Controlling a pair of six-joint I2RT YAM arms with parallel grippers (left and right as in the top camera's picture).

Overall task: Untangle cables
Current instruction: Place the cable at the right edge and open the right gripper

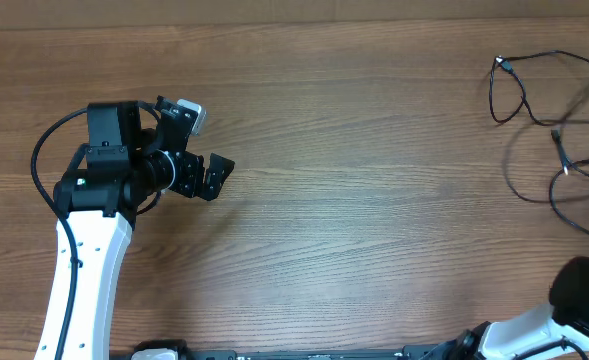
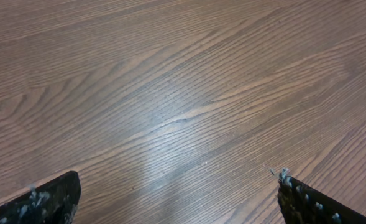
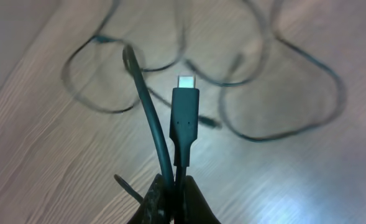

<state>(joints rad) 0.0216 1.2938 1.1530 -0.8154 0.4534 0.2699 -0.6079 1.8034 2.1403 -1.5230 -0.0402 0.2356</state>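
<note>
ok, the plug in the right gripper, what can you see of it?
Black moulded plug, flat silvery tip, USB-C by its look. It stands upright, its base pinched in the shut right gripper. A thin black cord rises from the same grip on its left. Blurred cables lie on the table behind.

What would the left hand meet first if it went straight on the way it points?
Probably bare table: the open left hand aims down at wood, with no cables in its wrist view. Depth is unclear.
</note>
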